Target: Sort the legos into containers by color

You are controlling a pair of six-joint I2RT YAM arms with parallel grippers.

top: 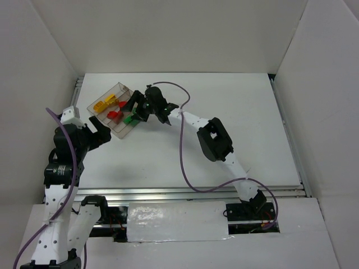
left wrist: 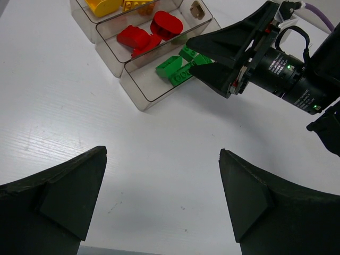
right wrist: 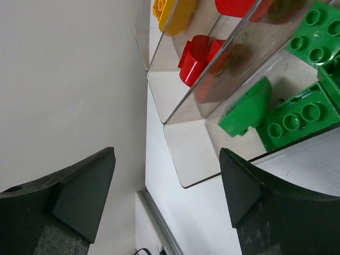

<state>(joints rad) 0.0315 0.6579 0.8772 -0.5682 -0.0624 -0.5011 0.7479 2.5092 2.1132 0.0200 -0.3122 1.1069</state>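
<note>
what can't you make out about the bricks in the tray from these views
- Top view: the right pincer covers most of the green bricks, so their count is unclear.
- Left wrist view: the yellow bricks are cut off by the top edge.
- Right wrist view: the red bricks blur behind the dividers of the tray.

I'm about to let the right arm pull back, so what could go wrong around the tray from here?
The right gripper has its open fingers at the tray, over the green compartment. Pulling out, they could catch its wall and drag the tray. The green legos lie close by the fingers, so one might get knocked out, or in among the red legos.
</note>
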